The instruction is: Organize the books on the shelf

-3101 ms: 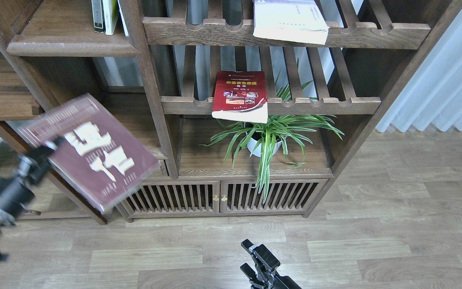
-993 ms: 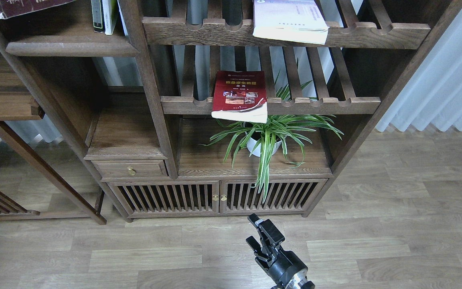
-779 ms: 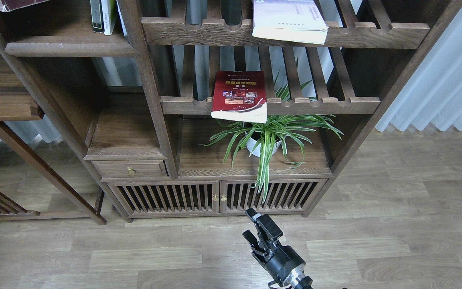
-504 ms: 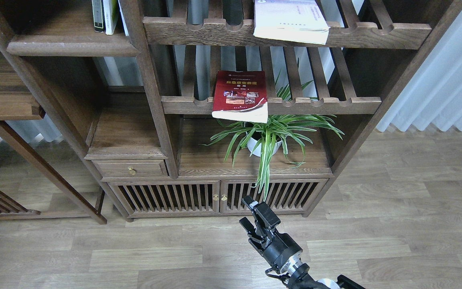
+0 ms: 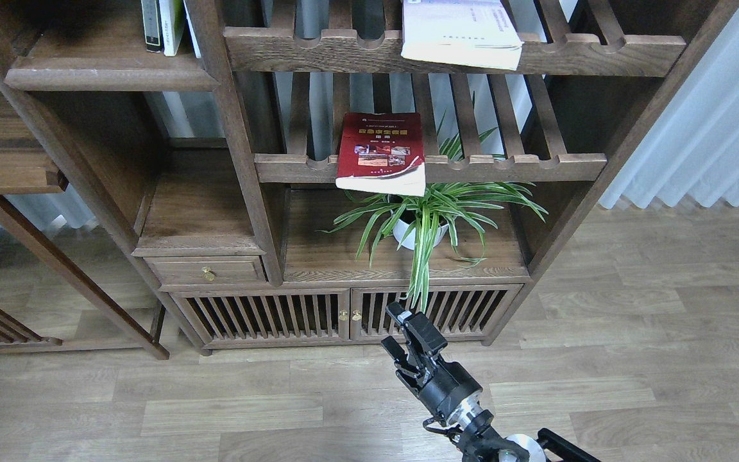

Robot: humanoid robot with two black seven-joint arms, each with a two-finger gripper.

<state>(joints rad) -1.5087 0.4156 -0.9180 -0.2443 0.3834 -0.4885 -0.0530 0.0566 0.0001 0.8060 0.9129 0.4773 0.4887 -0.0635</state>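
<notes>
Hovering right claw [image 5: 400, 330] open, empty, red book [image 5: 382, 152] on slatted rack [image 5: 523, 168]

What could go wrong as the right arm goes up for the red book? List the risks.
1. The red book overhangs the front rail of the slatted rack; a nudge could tip it off.
2. The potted plant sits directly beneath, so a falling book would likely hit it.
3. The right pincer rises near the hanging leaves and may snag them.

Two books lying flat [image 5: 382, 154] [image 5: 459, 29], perhaps three upright books [image 5: 163, 24], one plant [image 5: 430, 218].
</notes>
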